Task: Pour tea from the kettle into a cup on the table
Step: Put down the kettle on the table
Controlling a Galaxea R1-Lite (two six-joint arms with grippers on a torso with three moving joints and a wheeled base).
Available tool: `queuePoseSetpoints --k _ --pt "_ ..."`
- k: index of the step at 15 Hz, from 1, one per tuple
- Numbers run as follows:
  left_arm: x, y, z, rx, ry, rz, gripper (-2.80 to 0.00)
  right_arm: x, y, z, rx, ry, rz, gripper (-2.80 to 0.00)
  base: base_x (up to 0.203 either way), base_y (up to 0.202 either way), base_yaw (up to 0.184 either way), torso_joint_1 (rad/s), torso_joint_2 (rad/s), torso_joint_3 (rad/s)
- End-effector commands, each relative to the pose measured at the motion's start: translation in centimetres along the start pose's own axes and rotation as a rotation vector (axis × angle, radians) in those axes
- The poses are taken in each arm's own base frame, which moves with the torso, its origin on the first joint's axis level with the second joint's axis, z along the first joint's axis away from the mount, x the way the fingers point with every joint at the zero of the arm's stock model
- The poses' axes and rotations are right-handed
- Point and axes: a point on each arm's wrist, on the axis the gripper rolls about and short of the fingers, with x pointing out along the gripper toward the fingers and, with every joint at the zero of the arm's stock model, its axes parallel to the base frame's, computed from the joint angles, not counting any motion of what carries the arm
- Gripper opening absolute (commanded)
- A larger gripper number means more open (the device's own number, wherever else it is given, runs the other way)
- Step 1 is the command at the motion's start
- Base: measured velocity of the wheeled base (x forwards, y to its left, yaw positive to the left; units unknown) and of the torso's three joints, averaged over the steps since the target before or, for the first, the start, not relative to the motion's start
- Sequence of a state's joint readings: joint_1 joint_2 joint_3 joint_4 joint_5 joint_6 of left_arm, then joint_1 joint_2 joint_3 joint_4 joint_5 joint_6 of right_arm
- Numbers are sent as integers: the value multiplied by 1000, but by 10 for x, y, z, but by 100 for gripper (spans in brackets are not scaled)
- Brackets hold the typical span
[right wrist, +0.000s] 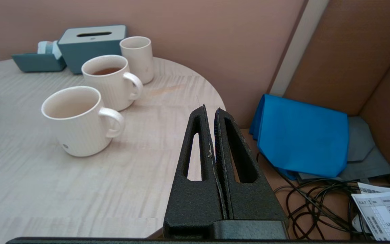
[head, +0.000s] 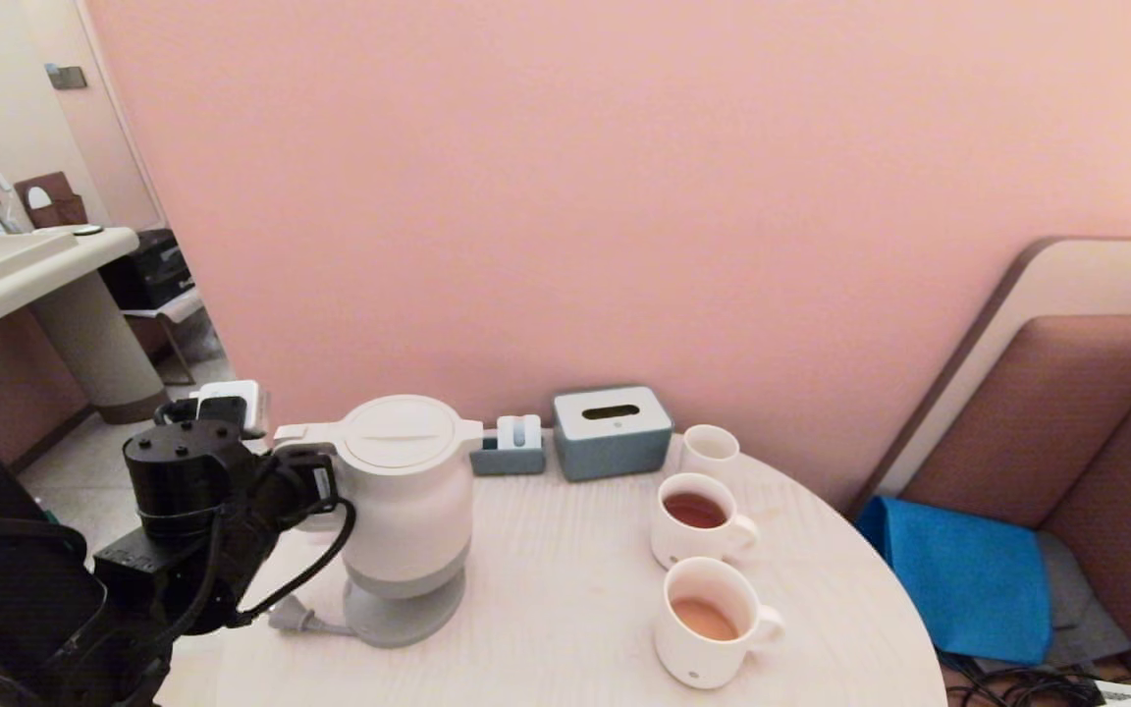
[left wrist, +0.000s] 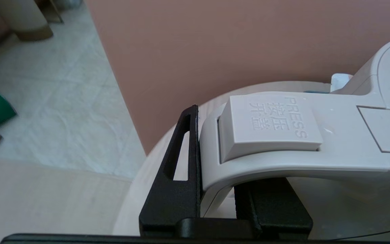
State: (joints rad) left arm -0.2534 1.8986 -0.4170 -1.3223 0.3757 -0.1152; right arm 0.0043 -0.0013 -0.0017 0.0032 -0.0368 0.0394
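Ribbed white cup (head: 708, 628) of pale orange tea (head: 704, 619)

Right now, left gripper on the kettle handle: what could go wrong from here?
1. The left gripper clamps the kettle handle just under the PRESS lid button; a slip upward could pop the lid.
2. The cord lies loose by the base and could drag.
3. The cup already holds tea; overfilling seems possible.
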Motion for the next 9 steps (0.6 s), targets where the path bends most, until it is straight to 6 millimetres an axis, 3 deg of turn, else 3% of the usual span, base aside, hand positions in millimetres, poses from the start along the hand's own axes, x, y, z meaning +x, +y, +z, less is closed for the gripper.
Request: queuePoseSetpoints --k 1,4,9 --pt "7 9 -26 -5 53 39 -280 0 0 0 1 0 0 -280 0 0 0 0 0 0" --pt "7 16 -50 -9 64 54 -280 0 0 0 0 1 0 -280 0 0 0 0 0 0" --pt "8 17 -58 -24 92 64 -280 0 0 0 0 1 0 -280 0 0 0 0 0 0"
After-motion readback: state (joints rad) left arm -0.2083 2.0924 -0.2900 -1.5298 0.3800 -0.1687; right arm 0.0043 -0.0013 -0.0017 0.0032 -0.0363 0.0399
